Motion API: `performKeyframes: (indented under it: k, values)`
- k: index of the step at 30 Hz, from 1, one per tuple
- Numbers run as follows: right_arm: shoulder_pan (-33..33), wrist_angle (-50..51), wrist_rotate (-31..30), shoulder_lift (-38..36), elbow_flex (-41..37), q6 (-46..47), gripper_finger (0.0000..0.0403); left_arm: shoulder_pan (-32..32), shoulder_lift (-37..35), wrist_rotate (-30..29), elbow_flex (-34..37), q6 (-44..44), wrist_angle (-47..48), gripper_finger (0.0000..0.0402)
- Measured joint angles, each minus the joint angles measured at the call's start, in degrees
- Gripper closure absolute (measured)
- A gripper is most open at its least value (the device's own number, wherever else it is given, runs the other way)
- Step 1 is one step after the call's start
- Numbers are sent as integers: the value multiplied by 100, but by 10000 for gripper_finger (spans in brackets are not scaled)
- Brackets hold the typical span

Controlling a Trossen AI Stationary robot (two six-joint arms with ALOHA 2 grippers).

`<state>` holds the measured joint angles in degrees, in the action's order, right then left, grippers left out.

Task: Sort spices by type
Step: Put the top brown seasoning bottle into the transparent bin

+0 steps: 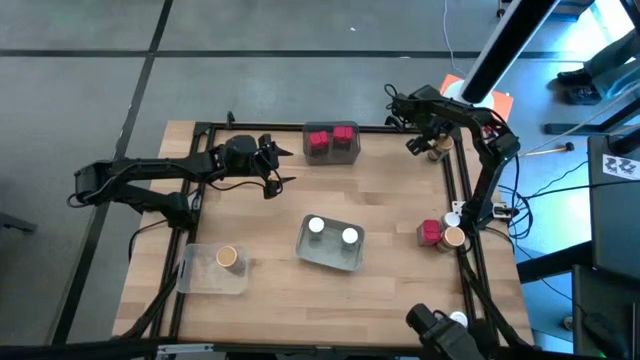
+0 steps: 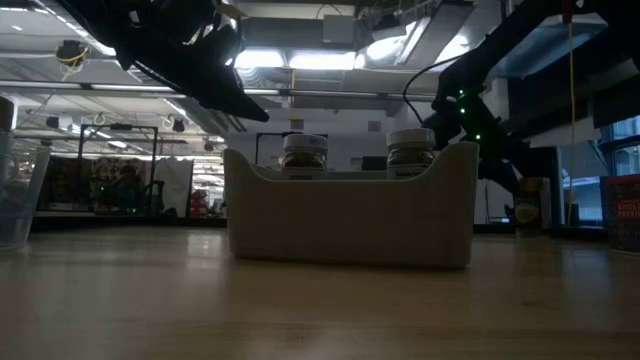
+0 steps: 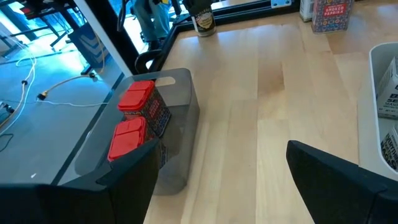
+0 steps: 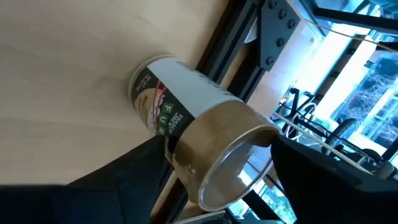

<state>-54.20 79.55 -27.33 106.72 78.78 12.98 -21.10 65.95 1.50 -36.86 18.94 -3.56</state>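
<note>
Wooden bench carried three trays, taking the grey tray mid-bench as landmark.

Grey tray held two white-topped jars, side by side. In the low view both stood upright, tops just above the tray wall.

Dark tray sat at the far edge, straight beyond the grey tray, with two red jars in it, slightly apart from each other.

Clear tray sat to the left of the grey tray, near the left front corner, with one tan-topped jar inside.

Loose stock to the right of the grey tray, at the right edge: one red jar with a tan-topped jar touching it, and a white-topped one just behind those. Another white-topped jar sat near the front edge, right of the grey tray, partly hidden.

Left gripper hung above the bench beyond and left of the grey tray, just beside the dark tray, fingers spread wide, nothing between them.

Right gripper was at the far right corner, well apart from the grey tray. Fingers were closed around a tan-topped jar at its lid end. Jar base was close to the wood; couldn't tell whether it touched.
</note>
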Motion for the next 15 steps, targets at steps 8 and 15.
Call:
performKeyframes:
  k: [8,15]
  values:
    - [267,13,277,-26,9,-159,113,0,0,0,0,32,-6,73]
    - [641,52,387,-33,13,-233,113,0,0,0,0,35,-5,73]
